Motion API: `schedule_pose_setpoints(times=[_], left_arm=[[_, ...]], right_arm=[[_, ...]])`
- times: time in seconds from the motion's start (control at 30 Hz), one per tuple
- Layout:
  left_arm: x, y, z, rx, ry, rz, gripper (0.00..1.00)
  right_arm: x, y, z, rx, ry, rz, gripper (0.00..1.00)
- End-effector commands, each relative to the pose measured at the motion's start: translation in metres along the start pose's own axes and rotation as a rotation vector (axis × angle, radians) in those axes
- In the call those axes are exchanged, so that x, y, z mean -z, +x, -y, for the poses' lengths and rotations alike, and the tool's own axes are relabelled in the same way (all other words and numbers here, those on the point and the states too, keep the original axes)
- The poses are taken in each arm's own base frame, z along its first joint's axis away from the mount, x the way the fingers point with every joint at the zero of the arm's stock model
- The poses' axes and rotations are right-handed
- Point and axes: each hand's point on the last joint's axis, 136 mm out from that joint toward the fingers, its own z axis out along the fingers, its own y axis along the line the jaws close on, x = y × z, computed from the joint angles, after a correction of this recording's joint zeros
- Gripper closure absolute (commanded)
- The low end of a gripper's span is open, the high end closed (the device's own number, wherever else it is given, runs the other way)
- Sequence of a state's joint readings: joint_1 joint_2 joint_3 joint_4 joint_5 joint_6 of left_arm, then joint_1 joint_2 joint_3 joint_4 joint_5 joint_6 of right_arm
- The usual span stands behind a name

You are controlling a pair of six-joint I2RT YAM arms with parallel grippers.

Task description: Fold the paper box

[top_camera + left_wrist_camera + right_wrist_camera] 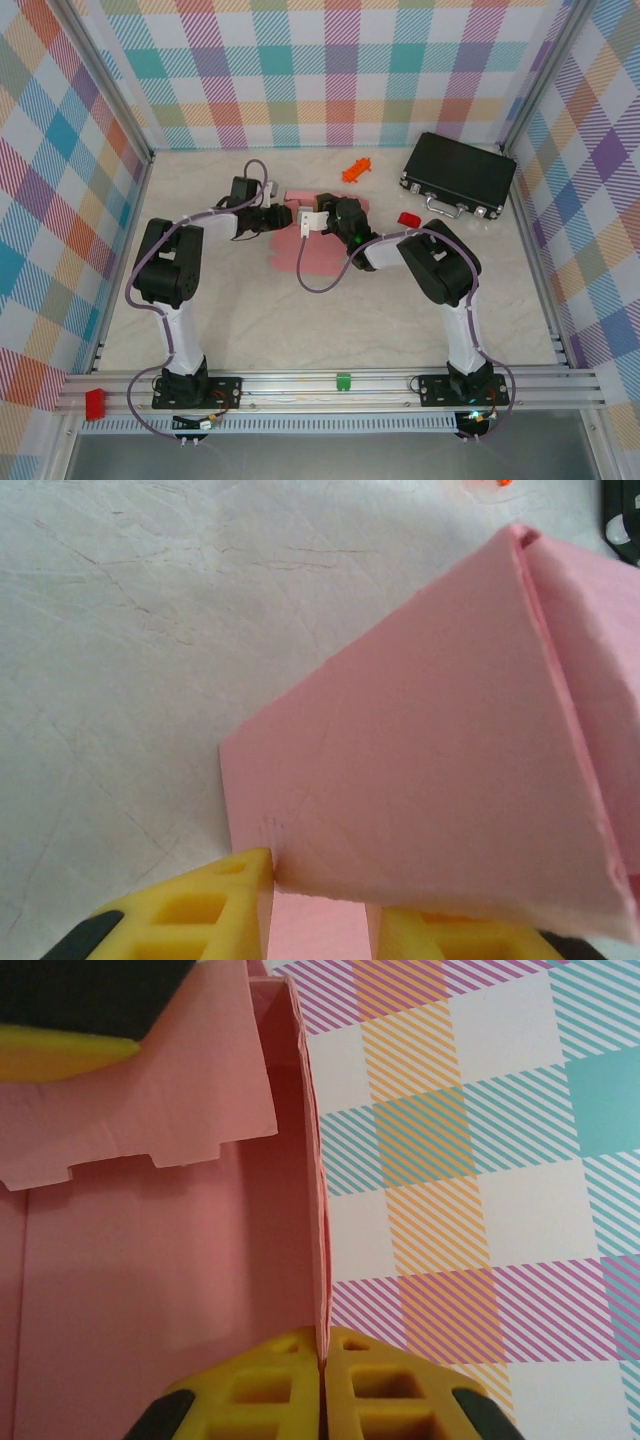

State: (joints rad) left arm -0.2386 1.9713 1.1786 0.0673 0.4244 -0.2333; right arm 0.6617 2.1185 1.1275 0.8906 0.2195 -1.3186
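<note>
The pink paper box (318, 256) lies half folded at the middle of the table, between both arms. My left gripper (288, 218) reaches it from the left. In the left wrist view its yellow fingers (215, 905) stand apart astride pink cardboard, and the left tip touches the edge of a raised panel (440, 750) that covers part of the right finger. My right gripper (312, 222) comes from the right. In the right wrist view its jaws (325, 1345) are shut on the thin upright wall (312, 1190) of the box, with a tabbed flap (150, 1110) beside it.
A black hard case (460, 175) lies at the back right, an orange piece (355, 170) behind the box, and a small red object (408, 219) to its right. Checkered walls (60, 190) close in the table on three sides. Bare table lies in front of the box.
</note>
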Motion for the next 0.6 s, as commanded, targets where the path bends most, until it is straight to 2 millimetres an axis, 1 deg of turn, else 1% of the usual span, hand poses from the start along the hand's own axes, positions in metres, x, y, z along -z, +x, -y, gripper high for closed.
schedule_pose_setpoints(times=[0.0,0.1,0.27,0.57], left_arm=[[-0.002,-0.006,-0.007,0.004,-0.034,0.088,0.70],[0.001,-0.011,-0.010,-0.001,-0.045,0.134,0.69],[-0.001,-0.014,-0.009,-0.012,-0.036,0.161,0.69],[-0.002,-0.021,0.000,-0.033,-0.007,0.186,0.66]], right_arm=[[-0.001,-0.004,-0.023,0.002,-0.049,0.013,0.91],[-0.001,-0.005,-0.023,0.004,-0.050,0.015,0.91],[-0.001,-0.005,-0.024,0.005,-0.052,0.011,0.91],[-0.002,-0.006,-0.023,0.006,-0.052,0.009,0.91]])
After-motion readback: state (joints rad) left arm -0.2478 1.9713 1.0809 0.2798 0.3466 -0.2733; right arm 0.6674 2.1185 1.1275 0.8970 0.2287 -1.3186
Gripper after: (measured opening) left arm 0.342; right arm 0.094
